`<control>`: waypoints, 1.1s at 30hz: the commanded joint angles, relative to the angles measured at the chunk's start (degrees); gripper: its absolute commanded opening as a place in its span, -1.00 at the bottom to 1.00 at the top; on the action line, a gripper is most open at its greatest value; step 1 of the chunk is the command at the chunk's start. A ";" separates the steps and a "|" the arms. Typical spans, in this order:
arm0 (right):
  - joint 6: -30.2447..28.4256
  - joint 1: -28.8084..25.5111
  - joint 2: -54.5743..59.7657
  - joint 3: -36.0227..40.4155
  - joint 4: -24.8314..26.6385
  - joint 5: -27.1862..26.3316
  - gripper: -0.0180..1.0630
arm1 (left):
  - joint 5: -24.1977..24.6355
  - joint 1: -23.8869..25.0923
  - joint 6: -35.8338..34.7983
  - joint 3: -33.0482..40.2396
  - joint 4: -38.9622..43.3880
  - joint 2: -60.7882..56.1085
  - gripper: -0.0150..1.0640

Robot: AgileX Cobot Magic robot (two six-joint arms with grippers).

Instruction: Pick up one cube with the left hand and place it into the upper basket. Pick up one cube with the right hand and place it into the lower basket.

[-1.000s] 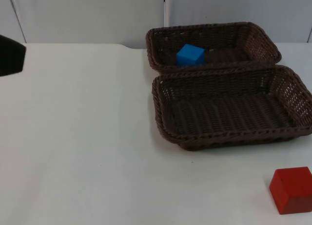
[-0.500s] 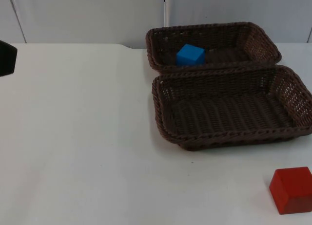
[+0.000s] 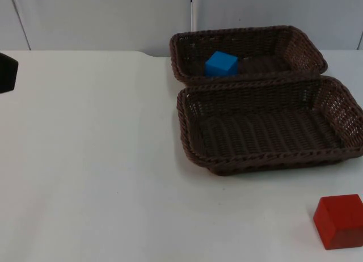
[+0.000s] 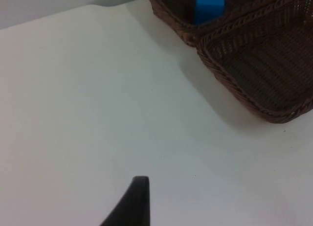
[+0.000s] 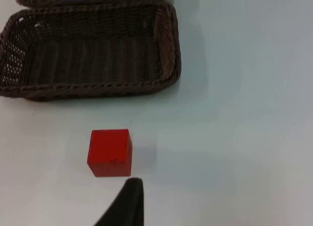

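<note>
Black and partly cut off at the far left edge of the top view, the left arm (image 3: 7, 72) hung above the white table (image 3: 102, 177), well apart from both baskets. In the left wrist view one fingertip of the left gripper (image 4: 128, 204) stood over bare table, with nothing held at it; whether its fingers were spread or closed I could not tell.

Right of centre lay two brown wicker baskets, touching along their long sides. The upper basket (image 3: 295, 43), nearest the grey partition wall (image 3: 102, 18), held a blue cube (image 3: 221, 64) resting on its floor toward its left end. The lower basket (image 3: 266, 154) sat just in front of it.

At the far right, near the table's front edge and apart from the lower basket, a red cube (image 3: 339, 221) stood flat on the table. In the right wrist view the red cube lay just beyond the fingertip of the right gripper (image 5: 122, 204), not touching it; the state of that gripper's fingers could not be made out either.
</note>
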 commanded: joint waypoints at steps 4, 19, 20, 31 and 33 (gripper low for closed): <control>0.80 -0.22 8.75 -3.54 1.43 -0.25 0.98 | -0.22 -0.36 -0.48 0.27 0.23 -0.41 0.97; -2.07 -0.22 37.93 -9.36 10.29 -0.17 0.98 | -0.22 -0.36 -0.48 0.27 0.23 -0.41 0.97; -2.64 -0.22 40.16 -9.36 10.69 -0.29 0.98 | -0.22 -0.36 -0.48 0.27 0.23 -0.41 0.97; -4.38 -0.22 54.12 -9.36 14.47 -4.03 0.98 | -0.32 -0.36 -0.48 0.27 -0.23 -0.41 0.97; -4.54 -0.22 54.68 -9.36 14.90 -4.59 0.98 | -0.32 -0.36 -0.48 0.27 -0.23 -0.41 0.97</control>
